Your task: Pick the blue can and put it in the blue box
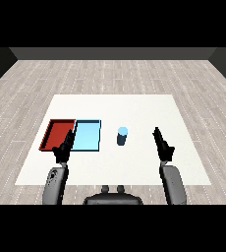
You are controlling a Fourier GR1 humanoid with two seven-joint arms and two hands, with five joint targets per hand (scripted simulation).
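Grey plank flooring surrounded the white worktop (134,162), where the blue can (122,136) stood upright, untouched, to the left of the open, straight-fingered right hand (163,146), which should approach sideways and close round its middle.

I see the blue can (122,136) standing upright on the white table (134,108), just right of the light blue tray (87,136). The red tray (57,134) lies touching that tray's left side. My left hand (65,147) hovers with fingers straight over the trays' near edge. My right hand (162,145), fingers straight, sits apart from the can, to its right.
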